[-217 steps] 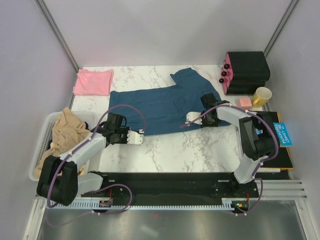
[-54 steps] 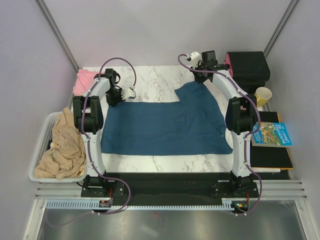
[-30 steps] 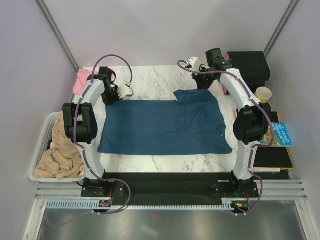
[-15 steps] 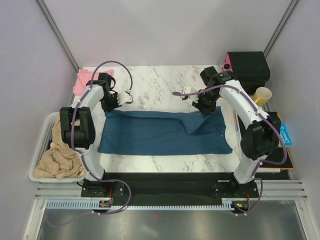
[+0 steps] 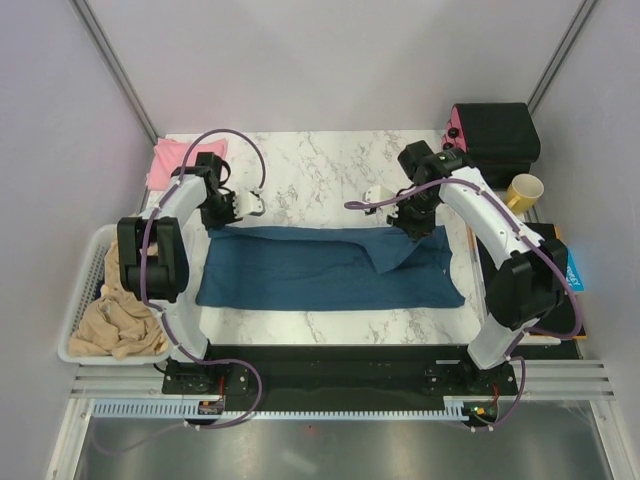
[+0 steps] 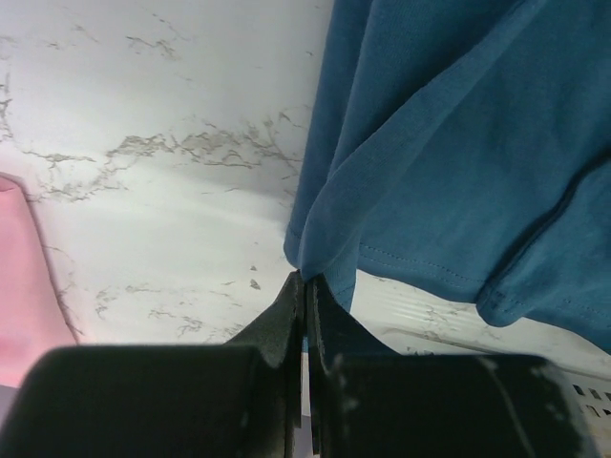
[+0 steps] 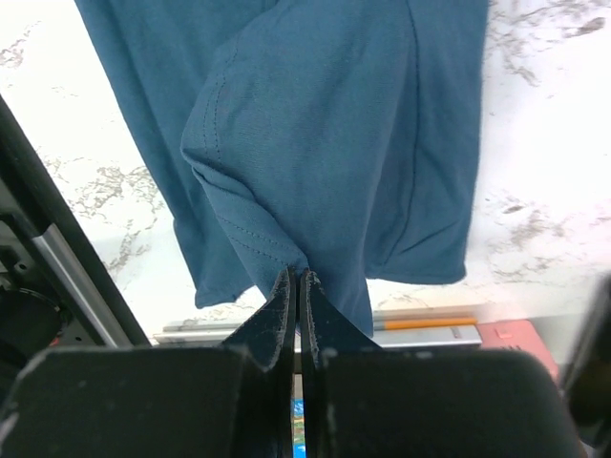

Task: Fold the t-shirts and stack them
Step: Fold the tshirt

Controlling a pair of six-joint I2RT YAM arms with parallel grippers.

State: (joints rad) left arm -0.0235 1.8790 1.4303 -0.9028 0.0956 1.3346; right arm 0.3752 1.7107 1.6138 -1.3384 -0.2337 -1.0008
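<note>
Teal-blue t-shirt (image 5: 300, 272) pinched near both ends, laid as a wide band across the worktop (image 5: 320, 165).
Back left corner: pale pink t-shirt (image 5: 180, 162), apart from the teal one. Left claw (image 6: 305, 284): clamped on the teal-blue t-shirt's rear left corner. Right claw (image 7: 299, 279): clamped on a raised fold near its right end.

Pink t-shirt (image 6: 24, 286), only a sliver at left-wrist view's edge
</note>
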